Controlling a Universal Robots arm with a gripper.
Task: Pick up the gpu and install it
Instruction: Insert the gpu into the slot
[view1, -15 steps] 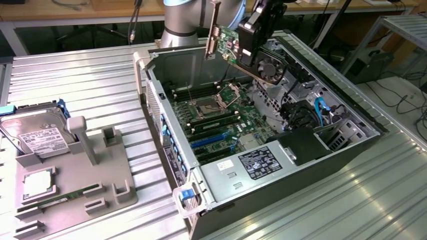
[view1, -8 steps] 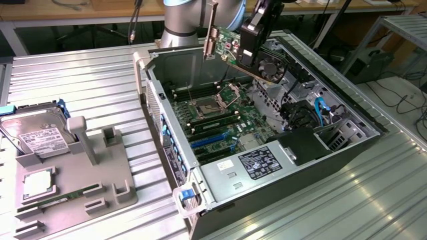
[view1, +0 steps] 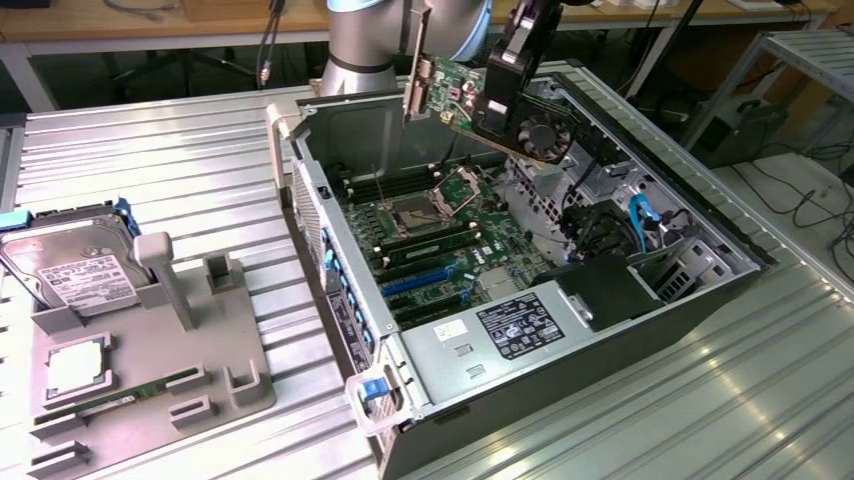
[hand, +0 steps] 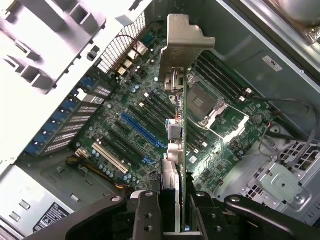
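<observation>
You've got an open PC case (view1: 694, 290) on the ribbed table (view1: 174, 140), mobo (view1: 427, 235) exposed, PSU (view1: 514, 325) at its near end. Grey fixture (view1: 227, 340) at the exterior view's left holds an HDD (view1: 74, 270), CPU (view1: 78, 368), RAM stick (view1: 127, 398).

The gpu (view1: 534, 125) hangs above the motherboard (view1: 441, 230) in the case (view1: 354, 130), the hard drive (view1: 74, 265) off at the exterior view's left.

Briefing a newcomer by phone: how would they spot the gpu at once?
Find the open computer case. Held in the claw above it hangs the gpu: a thin card with a black round fan and silver end bracket, unlike the boxy hard drive in the gray holder.
</observation>
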